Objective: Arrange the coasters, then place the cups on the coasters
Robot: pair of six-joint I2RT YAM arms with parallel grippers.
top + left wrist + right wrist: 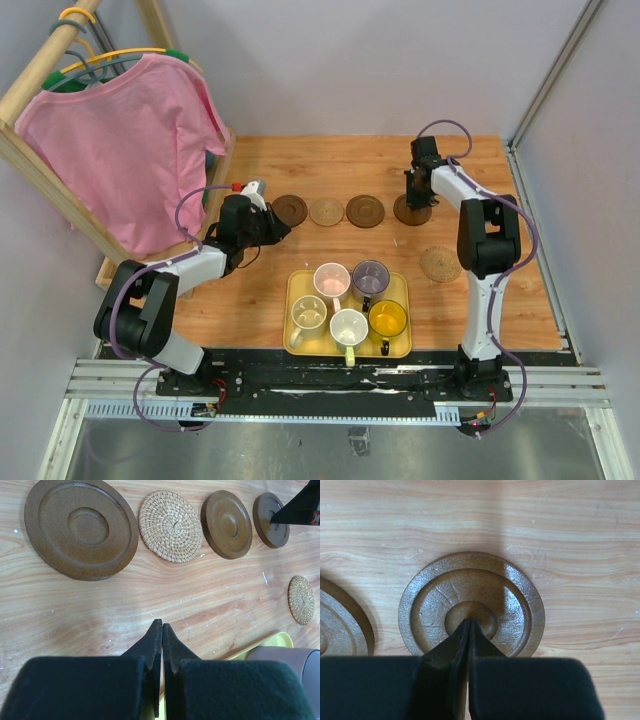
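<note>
While four coasters lie in a row across the middle of the tabletop (pixel 300 160), parallel to its far edge, they do not touch. From the left they are the leftmost dark coaster (pixel 290 209), the woven tan coaster (pixel 326 212), the third dark coaster (pixel 365 211) and the rightmost dark coaster (pixel 512 607). The stray woven coaster (pixel 440 264) sits apart, nearer the right edge and the near edge.

The dark ones are glossy brown with moulded rings round a centre boss. The tan ones are a tight woven spiral.

My right end effector (pixel 469 622) has its fingers pressed together, tips over the rightmost coaster's boss; contact I cannot judge. My left end effector (pixel 162 627) is likewise closed and empty over bare wood, between the leftmost coaster and the yellow tray (pixel 296 283).

Bare wood runs from the row to the far edge, with a narrower strip between row and tray.

All on the tray, by the near edge, are the pink cup (pixel 331 279), grey-purple cup (pixel 370 277), cream cup (pixel 308 315), white-green cup (pixel 348 327) and yellow cup (pixel 387 318).

A pink shirt (pixel 130 150) hangs at the far-left corner.
</note>
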